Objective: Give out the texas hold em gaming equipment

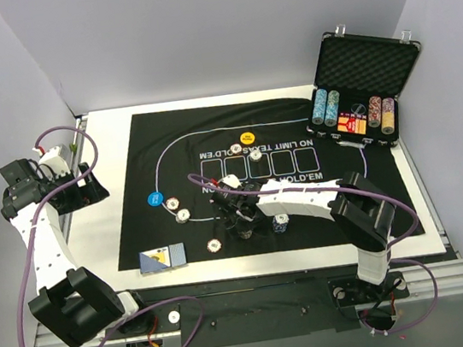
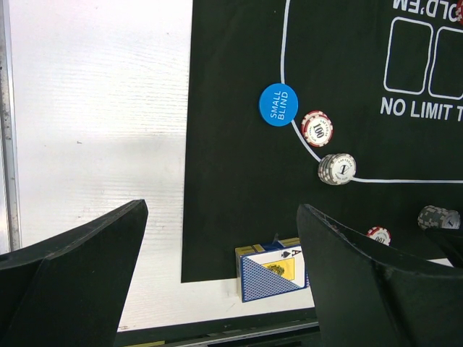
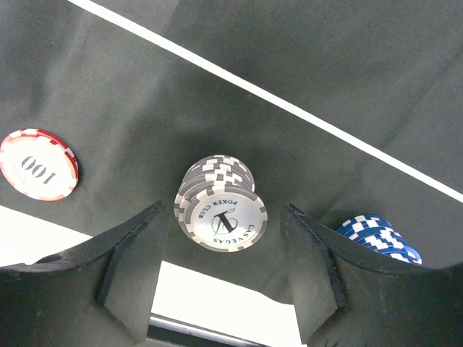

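Leftmost, the left gripper (image 1: 86, 183) hangs over the bare table (image 1: 113, 156) beside the mat (image 1: 309, 232), its fingers (image 2: 87, 253) spread as wide as they go and holding nothing. Near the mat's near left corner lies the pack of blue-backed cards (image 1: 162, 258), half on the mat and half off it, with one card face up on top. Farther in, the blue Small Blind disc (image 2: 278, 105) sits on the white line, and a yellow disc (image 1: 249, 137) lies at the far side of the printed oval. Toward the middle, a red 100 chip (image 3: 37, 164) lies flat near the mat's near edge. Just right of it the right gripper (image 1: 239, 217) is down at the mat, its fingers (image 3: 130, 246) partly open and standing either side of the grey chip stack (image 3: 221, 210), with a gap showing on each side, so nothing is gripped. A blue chip stack (image 3: 380, 237) stands just beyond the right finger. At the far right the open case (image 1: 366, 90) holds the tall chip columns. The step in hand looks like letting go of the grey stack, just set down in its place; next the open fingers need to rise clear, so the whole stack stays standing without toppling or nudging the blue one.
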`<state>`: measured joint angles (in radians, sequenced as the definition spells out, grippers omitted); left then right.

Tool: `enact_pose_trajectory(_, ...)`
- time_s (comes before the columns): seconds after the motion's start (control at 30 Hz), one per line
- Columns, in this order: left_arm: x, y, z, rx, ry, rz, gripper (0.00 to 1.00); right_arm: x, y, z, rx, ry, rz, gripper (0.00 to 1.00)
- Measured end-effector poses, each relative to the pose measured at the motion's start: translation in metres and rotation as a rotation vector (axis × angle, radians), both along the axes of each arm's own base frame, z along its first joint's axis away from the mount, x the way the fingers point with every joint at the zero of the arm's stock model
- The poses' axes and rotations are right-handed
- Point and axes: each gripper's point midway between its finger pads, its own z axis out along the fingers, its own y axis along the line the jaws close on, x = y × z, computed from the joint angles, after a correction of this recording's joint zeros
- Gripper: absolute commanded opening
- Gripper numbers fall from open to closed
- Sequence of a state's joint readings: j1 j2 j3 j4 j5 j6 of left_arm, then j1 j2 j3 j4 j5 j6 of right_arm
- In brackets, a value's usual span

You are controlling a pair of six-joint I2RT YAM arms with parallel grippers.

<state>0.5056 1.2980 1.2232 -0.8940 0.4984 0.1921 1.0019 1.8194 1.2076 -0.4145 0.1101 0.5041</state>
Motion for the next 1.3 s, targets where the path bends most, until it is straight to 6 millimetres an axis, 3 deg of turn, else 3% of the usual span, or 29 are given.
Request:
enact_pose_trajectory(0.83, 0.000, 0.000, 0.000, 0.001, 0.000, 0.001, 0.96, 0.004, -0.001, 0.003, 0.034, 0.025, -0.020, 0.32)
enact_pose_trajectory(1.13, -0.001, 0.004, 0.000, 0.002, 0.000, 0.012, 0.96, 0.035, -0.013, 0.046, 0.130, -0.030, -0.097, 0.31)
enact_pose_trajectory(1.3, -0.001, 0.005, 0.000, 0.003, 0.000, 0.013, 0.96, 0.070, -0.040, 0.068, 0.161, -0.085, -0.200, 0.31)
